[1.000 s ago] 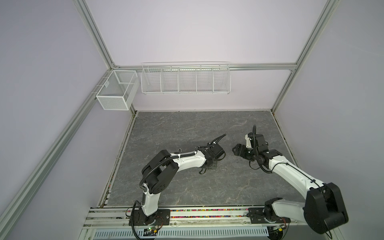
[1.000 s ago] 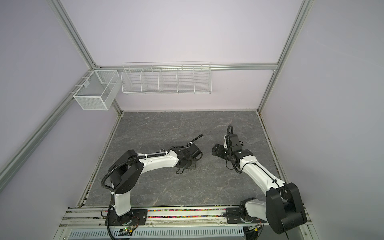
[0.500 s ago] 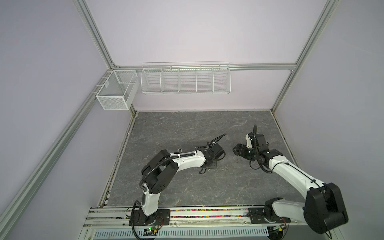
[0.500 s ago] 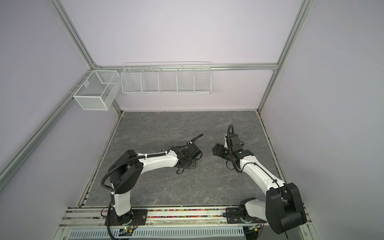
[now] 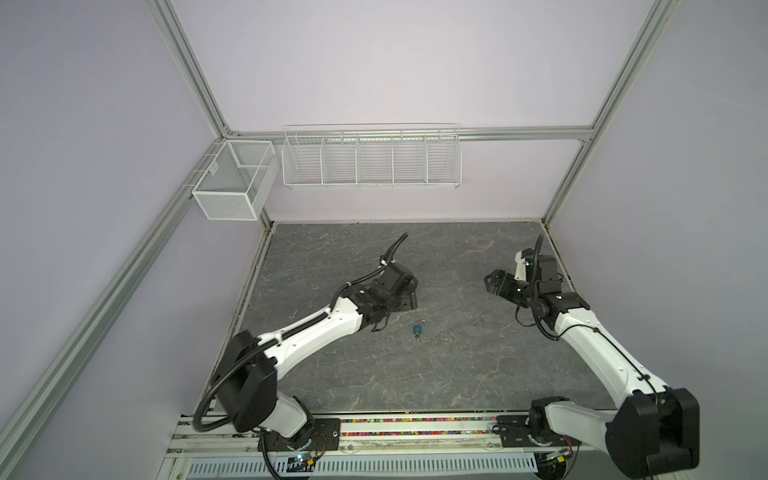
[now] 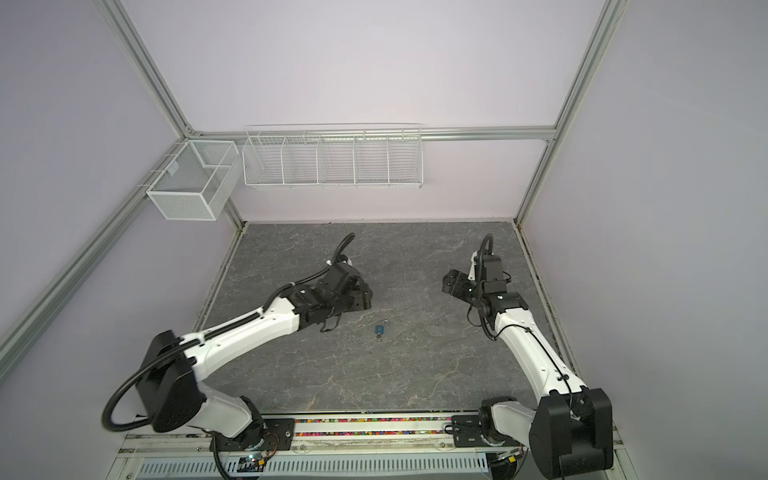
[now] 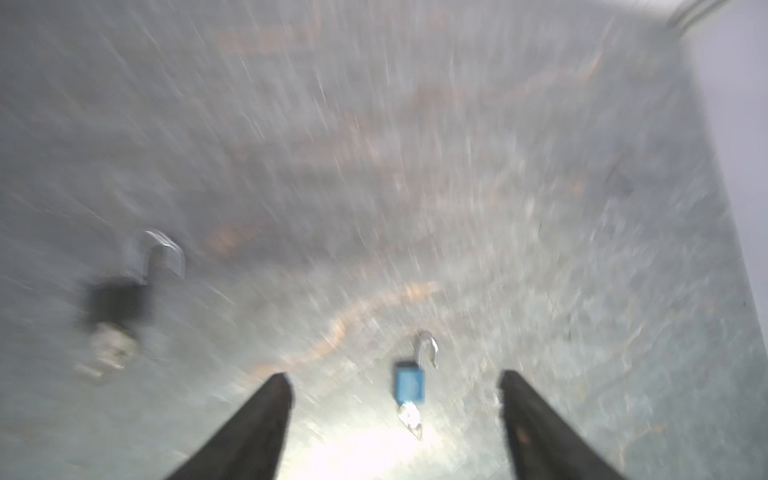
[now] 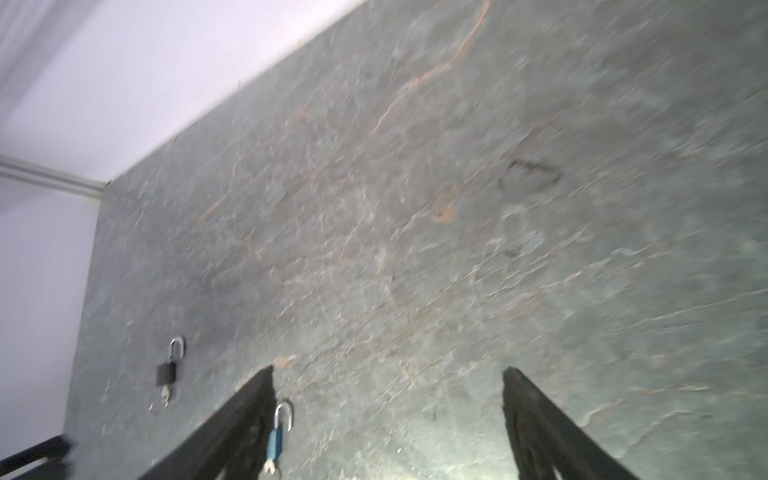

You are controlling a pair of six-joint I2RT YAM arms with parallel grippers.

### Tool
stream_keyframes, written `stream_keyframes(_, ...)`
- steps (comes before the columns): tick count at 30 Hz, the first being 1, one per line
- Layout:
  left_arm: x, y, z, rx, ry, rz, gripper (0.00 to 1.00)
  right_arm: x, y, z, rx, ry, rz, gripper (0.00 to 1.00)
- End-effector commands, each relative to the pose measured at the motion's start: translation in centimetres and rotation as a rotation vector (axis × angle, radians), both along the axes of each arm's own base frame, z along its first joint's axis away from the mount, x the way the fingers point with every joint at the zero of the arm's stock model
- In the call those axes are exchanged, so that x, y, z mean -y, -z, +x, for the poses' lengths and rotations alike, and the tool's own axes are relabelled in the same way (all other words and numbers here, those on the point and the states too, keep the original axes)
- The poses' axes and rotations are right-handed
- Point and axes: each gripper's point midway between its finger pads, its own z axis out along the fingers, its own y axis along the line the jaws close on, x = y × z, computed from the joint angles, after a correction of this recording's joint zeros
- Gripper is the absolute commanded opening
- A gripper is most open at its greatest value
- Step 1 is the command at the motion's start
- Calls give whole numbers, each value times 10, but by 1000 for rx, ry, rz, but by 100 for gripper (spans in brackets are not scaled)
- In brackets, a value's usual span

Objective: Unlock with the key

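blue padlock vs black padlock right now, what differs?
Visibility: the blue padlock lies in plain sight in both top views; the black padlock shows only in the wrist views.
Colour: the blue padlock's body is blue, the black padlock's is black.
Shared: both lie on the table, each with its shackle open and a key in it; neither is held.

Right tool [image 8: 388, 370] with black fingers [image 8: 249, 415] spread wide over a grey veined stone bench [image 8: 457, 270], small blue padlock [image 8: 275, 440] with silver shackle hooked open just beside one finger, silver key [image 8: 271, 468] at its base, black padlock [image 8: 166, 372] near it, pale lilac wall [image 8: 166, 62] behind
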Motion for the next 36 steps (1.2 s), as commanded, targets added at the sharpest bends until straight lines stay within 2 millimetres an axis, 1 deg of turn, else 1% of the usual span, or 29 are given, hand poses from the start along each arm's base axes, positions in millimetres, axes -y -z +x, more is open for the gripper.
stream_keyframes(1, -88, -37, 28, 180, -200, 96, 94, 56, -14, 6, 25, 134, -184, 92)
stream_keyframes(2, -121, -45, 35, 222, -272, 118, 100, 78, -14, 5, 25, 205, -222, 95)
stream_keyframes(3, -153, -49, 40, 242, -349, 139, 100, 96, -12, 4, 25, 267, -250, 93)
stream_keyframes(4, -189, -52, 43, 271, -435, 170, 100, 115, -8, 2, 27, 333, -277, 89)
stream_keyframes(5, -223, -51, 44, 297, -522, 205, 99, 132, -1, -1, 24, 398, -306, 89)
stream_keyframes(6, -251, -47, 43, 308, -590, 242, 99, 144, 9, -4, 13, 442, -329, 89)
stream_keyframes(7, -285, -41, 39, 315, -692, 296, 99, 156, 16, -4, 10, 478, -356, 89)
stream_keyframes(8, -312, -33, 35, 313, -773, 339, 99, 166, 24, -3, 7, 500, -394, 89)
stream_keyframes(9, -329, -23, 34, 308, -802, 359, 99, 172, 30, -3, -1, 516, -422, 89)
stream_keyframes(10, -341, -10, 35, 304, -805, 372, 100, 178, 37, -3, -8, 531, -449, 89)
stream_keyframes(11, -349, -1, 37, 316, -814, 375, 99, 181, 45, 0, 1, 526, -469, 89)
stream_keyframes(13, -349, 13, 42, 349, -794, 384, 100, 178, 54, 8, 55, 489, -487, 89)
stream_keyframes(15, -342, 24, 50, 422, -744, 358, 99, 168, 59, 19, 141, 419, -477, 89)
stream_keyframes(17, -331, 31, 56, 497, -676, 338, 99, 151, 61, 28, 180, 317, -437, 89)
stream_keyframes(18, -327, 34, 58, 524, -647, 326, 100, 139, 57, 35, 248, 264, -410, 89)
stream_keyframes(19, -324, 38, 60, 533, -620, 335, 99, 130, 62, 33, 275, 230, -396, 89)
stream_keyframes(20, -325, 38, 62, 555, -621, 347, 99, 121, 60, 36, 324, 184, -394, 89)
stream_keyframes(22, -323, 39, 64, 546, -618, 328, 99, 110, 65, 34, 357, 139, -412, 89)
stream_keyframes(23, -317, 40, 68, 549, -584, 311, 99, 103, 68, 31, 389, 110, -419, 89)
stream_keyframes(24, -307, 45, 72, 552, -518, 299, 99, 96, 68, 30, 425, 89, -437, 88)
stream_keyframes(26, -294, 56, 77, 565, -430, 296, 99, 84, 68, 31, 445, 52, -484, 88)
stream_keyframes(28, -285, 65, 82, 586, -368, 302, 99, 70, 74, 38, 437, -11, -512, 88)
stream_keyframes(29, -287, 66, 87, 606, -382, 301, 99, 66, 85, 45, 406, -40, -523, 89)
stream_keyframes(30, -289, 67, 89, 577, -395, 302, 99, 68, 85, 45, 432, -28, -522, 89)
stream_keyframes(31, -291, 69, 91, 515, -402, 307, 99, 71, 84, 44, 428, -6, -523, 89)
stream_keyframes(32, -291, 71, 91, 500, -399, 310, 99, 72, 86, 43, 401, -9, -521, 88)
stream_keyframes(34, -291, 65, 91, 587, -407, 307, 99, 71, 86, 43, 415, -8, -524, 88)
stream_keyframes(36, -290, 69, 90, 531, -395, 312, 99, 71, 86, 42, 405, -12, -524, 88)
